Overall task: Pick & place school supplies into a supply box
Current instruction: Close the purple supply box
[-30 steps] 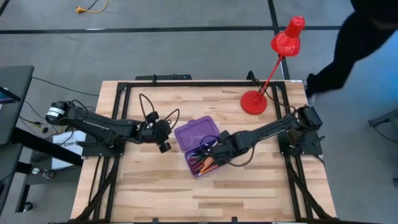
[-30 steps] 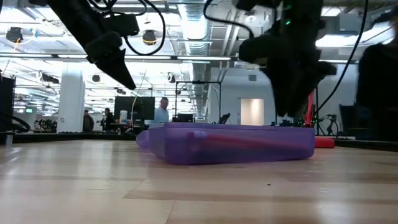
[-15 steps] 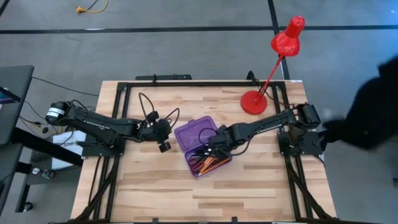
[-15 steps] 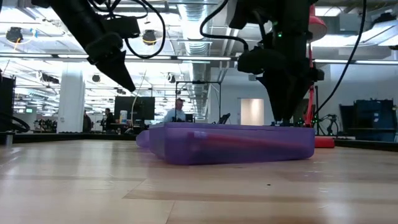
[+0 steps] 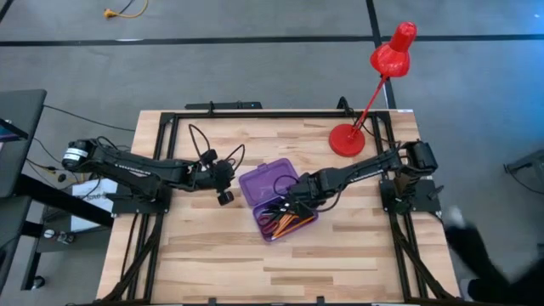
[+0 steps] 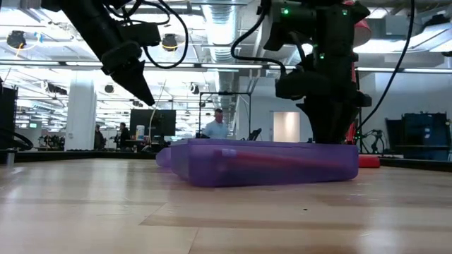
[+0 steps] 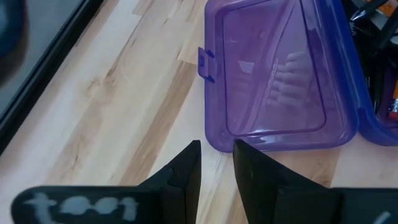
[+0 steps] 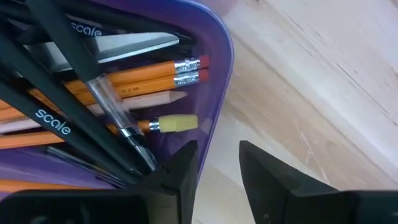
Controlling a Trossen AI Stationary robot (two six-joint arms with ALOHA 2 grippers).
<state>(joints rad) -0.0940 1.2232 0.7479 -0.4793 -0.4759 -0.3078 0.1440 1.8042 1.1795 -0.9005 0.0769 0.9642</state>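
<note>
Purple supply box (image 5: 277, 201) open mid-table (image 5: 204, 246), pencils (image 8: 134, 81) and pens inside. Right end effector (image 5: 289, 204) over its corner, fingers slightly spread, gripping nothing. Left end effector (image 5: 225, 199) just beside the lid, nearly pressed together, empty.

Translucent glossy plastic supply box (image 5: 276, 199) — pale, smooth wood table (image 5: 212, 255) — wooden pencils (image 8: 134, 78) with metal ferrules.

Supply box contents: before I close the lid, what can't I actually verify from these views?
- Scissors: right wrist view shows only the blade; pens cover the rest.
- Supply box interior: low view sees only its translucent wall, contents a blur.
- Right gripper: in the high view it hides part of the box.
- Lid hinge: partly cut off in the left wrist view.
</note>
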